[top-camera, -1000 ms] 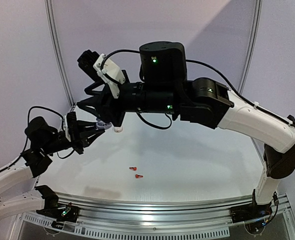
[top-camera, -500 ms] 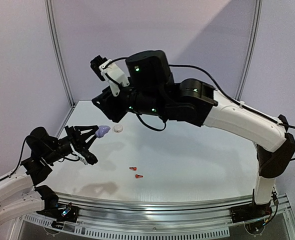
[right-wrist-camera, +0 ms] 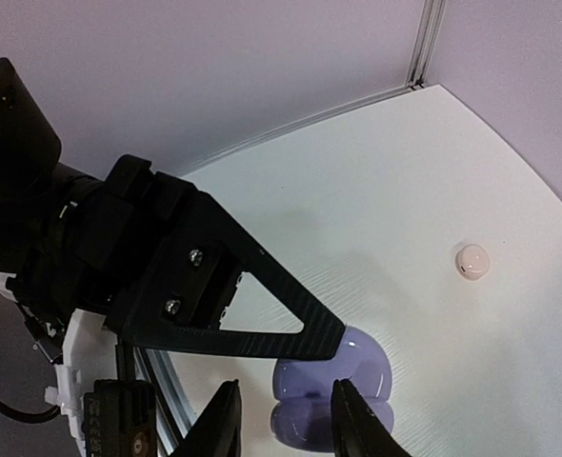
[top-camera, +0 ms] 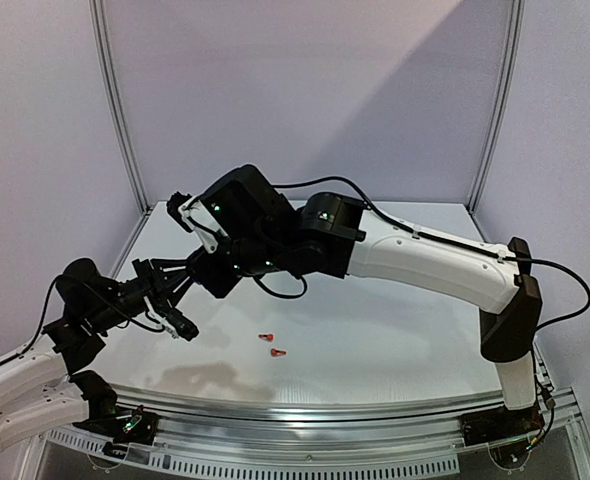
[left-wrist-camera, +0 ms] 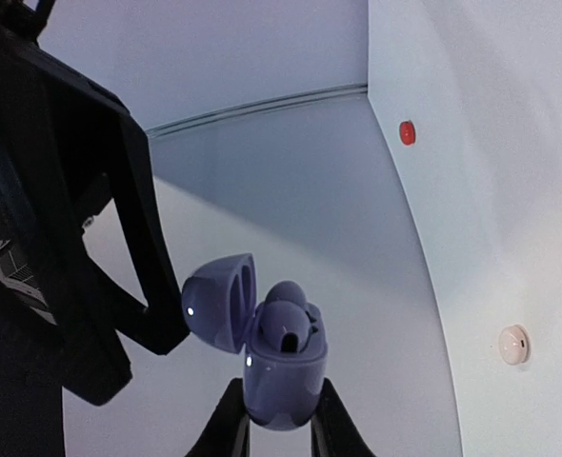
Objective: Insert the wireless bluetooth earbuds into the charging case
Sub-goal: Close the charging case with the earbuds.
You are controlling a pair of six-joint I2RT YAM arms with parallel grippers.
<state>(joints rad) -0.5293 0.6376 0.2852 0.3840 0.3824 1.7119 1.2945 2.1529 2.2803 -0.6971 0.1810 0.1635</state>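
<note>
left jaws: clamping shut on the base of a small rounded lavender plastic charging case (left-wrist-camera: 283, 381), holding it off the white desk (top-camera: 395, 330). the case's hinged lid (left-wrist-camera: 214, 300) is standing open, with a lavender-grey earbud (left-wrist-camera: 285, 331) sitting inside.
right jaws: standing apart, one black finger (left-wrist-camera: 148, 314) touching the open lid.
two tiny red-orange plastic earbuds (top-camera: 266, 337) are lying side by side near the desk's front, well apart from the case.
small cream-white round object (right-wrist-camera: 471, 259): resting on the desk beyond the case.
</note>
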